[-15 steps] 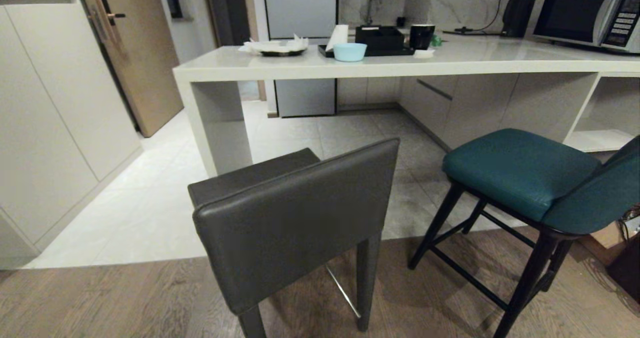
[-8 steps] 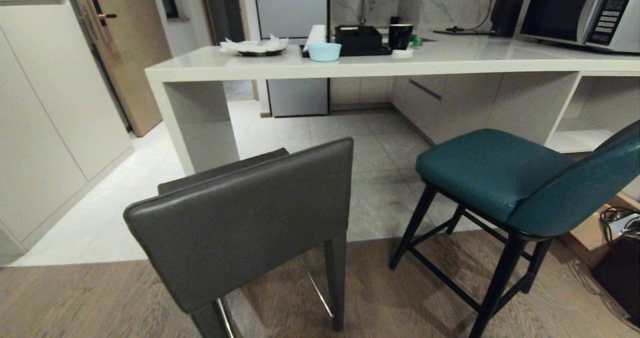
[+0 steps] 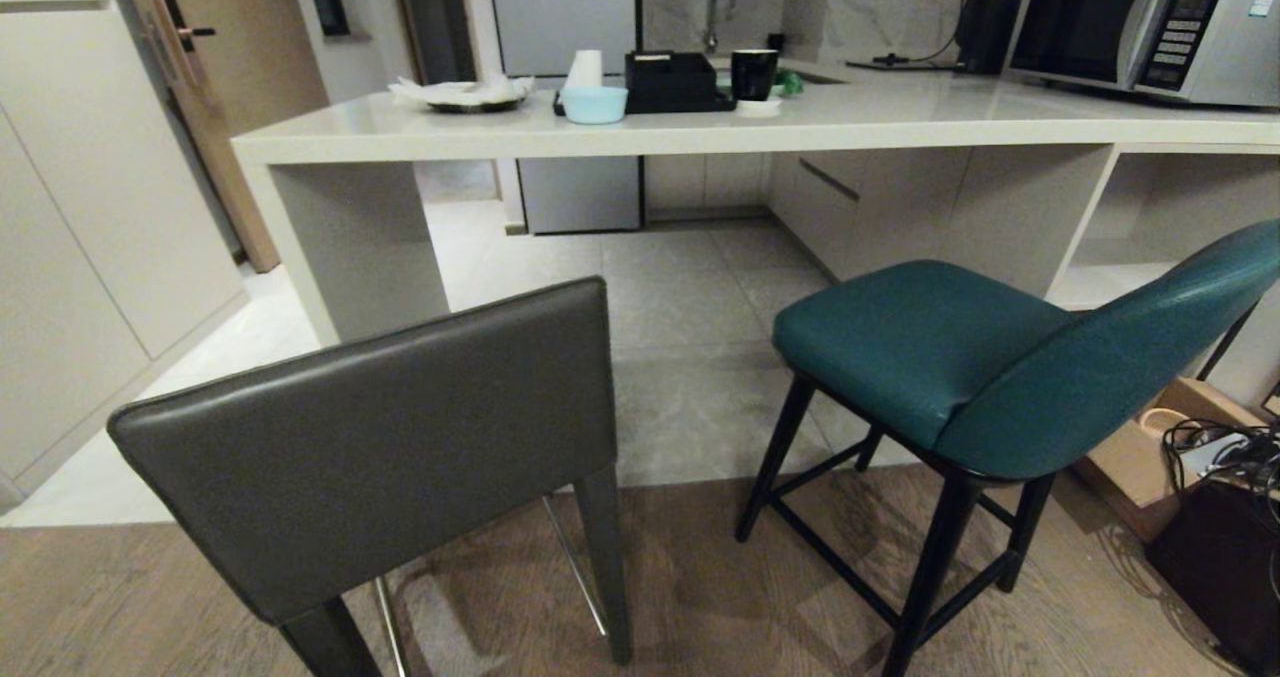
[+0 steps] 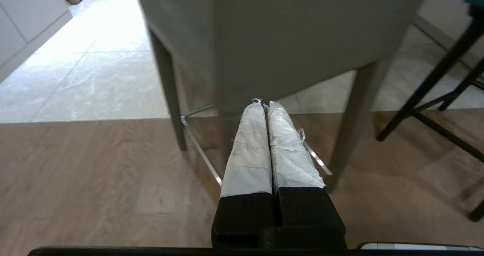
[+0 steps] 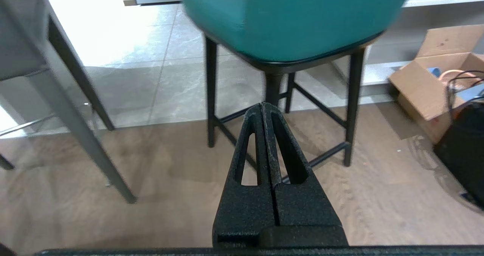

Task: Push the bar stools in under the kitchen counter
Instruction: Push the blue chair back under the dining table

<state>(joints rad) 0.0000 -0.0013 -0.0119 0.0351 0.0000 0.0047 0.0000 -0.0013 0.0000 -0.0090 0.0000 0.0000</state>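
The left gripper [image 4: 263, 104] is seen with its white-wrapped fingers [image 4: 249, 146] pressed together on nothing, held low behind the back of the dark grey stool [image 4: 302, 33], near it though contact cannot be judged. The right gripper [image 5: 262, 105] is likewise closed and empty, its black fingers [image 5: 281, 150] pointed at the teal stool [image 5: 291, 17] from behind and below seat level. Neither gripper is caught by the head view. Both stools are stood on brown wood-plank flooring [image 3: 700, 597], close to the line where it gives way to pale grey tiles [image 3: 690, 377]; they are set well apart from the kitchen counter [image 3: 640, 137], not under it, the grey one before its left end and the teal one further right. White shelf cubbies [image 3: 1150, 217] are built under the counter's right part. Near the counter's front edge a light blue bowl [image 3: 594, 104] is placed beside a black tray [image 3: 670, 82], with a black mug [image 3: 753, 74] to its right and a plate of crumpled white paper [image 3: 462, 94] towards the left end; a microwave [image 3: 1140, 22] is stood at the right end. On the floor at the right an open cardboard box [image 5: 435, 78] is seen holding cables and small items that cannot be identified, with a black bag [image 5: 463, 142] next to it. A wooden door [image 3: 215, 87] and pale cabinets [image 3: 80, 207] are found at the left.
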